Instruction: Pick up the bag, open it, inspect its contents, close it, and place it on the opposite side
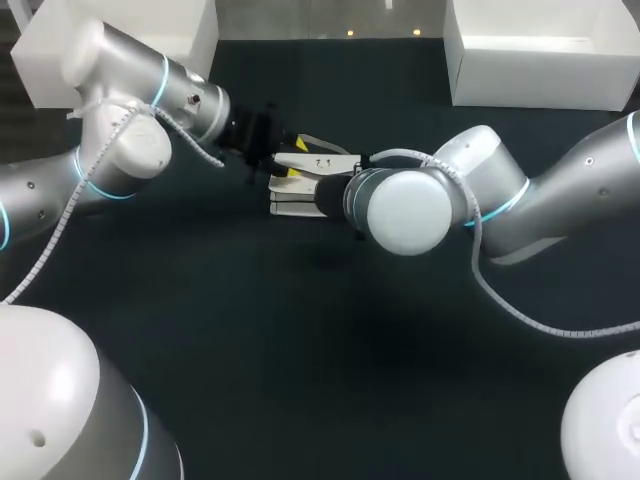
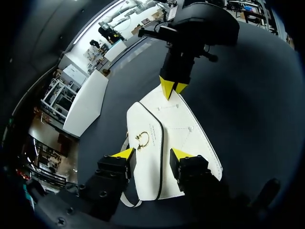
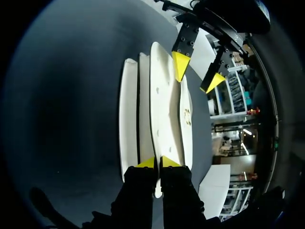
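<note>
The white bag [image 1: 312,163] stands upright in the middle of the dark table, its layers side by side and its flap with a gold clasp [image 2: 142,140] on the far side. My left gripper [image 2: 152,153] is open at the bag's end, one finger on each side of the flap [image 2: 145,162]. From the other end, my right gripper [image 3: 157,162] is shut on one edge of the bag [image 3: 159,105]. In the head view the right wrist [image 1: 400,210] hides that gripper. In the right wrist view one left finger touches the bag, the other stands clear.
Two white boxes stand at the table's far side, one at the back left [image 1: 120,40] and one at the back right [image 1: 540,60]. A thin strap [image 1: 325,143] trails from the bag's far side. Dark table cloth [image 1: 300,330] spreads in front.
</note>
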Controlling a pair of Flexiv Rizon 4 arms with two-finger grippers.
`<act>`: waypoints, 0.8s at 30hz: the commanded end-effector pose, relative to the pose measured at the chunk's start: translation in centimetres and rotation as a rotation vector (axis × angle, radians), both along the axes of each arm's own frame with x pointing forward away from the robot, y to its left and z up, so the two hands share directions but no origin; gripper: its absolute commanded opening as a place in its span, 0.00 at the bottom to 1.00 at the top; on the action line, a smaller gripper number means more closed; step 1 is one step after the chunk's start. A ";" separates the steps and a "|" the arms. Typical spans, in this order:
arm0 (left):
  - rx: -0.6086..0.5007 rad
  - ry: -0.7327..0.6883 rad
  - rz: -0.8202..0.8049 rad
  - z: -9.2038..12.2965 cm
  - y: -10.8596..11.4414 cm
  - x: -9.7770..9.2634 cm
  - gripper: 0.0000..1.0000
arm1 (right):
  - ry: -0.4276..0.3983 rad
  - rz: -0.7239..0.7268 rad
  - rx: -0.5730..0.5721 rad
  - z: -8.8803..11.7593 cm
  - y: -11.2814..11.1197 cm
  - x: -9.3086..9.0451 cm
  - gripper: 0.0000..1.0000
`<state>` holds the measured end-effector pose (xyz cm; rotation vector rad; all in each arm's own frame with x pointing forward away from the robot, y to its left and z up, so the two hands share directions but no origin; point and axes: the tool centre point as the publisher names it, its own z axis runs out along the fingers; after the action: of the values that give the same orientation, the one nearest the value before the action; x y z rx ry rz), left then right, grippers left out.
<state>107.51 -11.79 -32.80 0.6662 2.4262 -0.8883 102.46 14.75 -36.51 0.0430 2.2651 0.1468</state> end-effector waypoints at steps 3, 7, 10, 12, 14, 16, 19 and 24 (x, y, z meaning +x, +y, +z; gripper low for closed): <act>-0.013 -0.015 -0.003 -0.7 -0.3 0.3 0.45 | -0.061 0.002 0.010 -0.4 -0.1 -0.1 0.00; -0.006 -0.018 -0.008 -1.0 -0.4 0.3 0.42 | -0.061 0.002 0.010 -0.4 -0.1 -0.1 0.00; -0.002 -0.021 -0.015 -1.3 -0.5 0.3 0.40 | -0.061 0.002 0.010 -0.4 -0.1 -0.1 0.00; -0.001 -0.023 -0.016 -1.4 -0.5 0.3 0.39 | -0.061 0.002 0.010 -0.4 -0.1 -0.1 0.00; 0.001 -0.025 -0.016 -1.5 -0.6 0.5 0.39 | -0.061 0.002 0.010 -0.4 -0.1 -0.1 0.00; 0.006 -0.034 -0.019 -1.7 -0.8 0.6 0.38 | -0.061 0.002 0.010 -0.4 -0.1 -0.1 0.00; 0.009 -0.044 -0.016 -1.8 -0.9 0.7 0.36 | -0.061 0.002 0.010 -0.4 -0.1 -0.1 0.00; 0.004 -0.062 -0.010 -1.9 -1.2 1.1 0.29 | -0.061 0.002 0.010 -0.4 -0.1 -0.1 0.00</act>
<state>108.38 -12.67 -34.17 0.6993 2.3842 -0.8482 102.47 14.75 -36.51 0.0433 2.2649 0.1466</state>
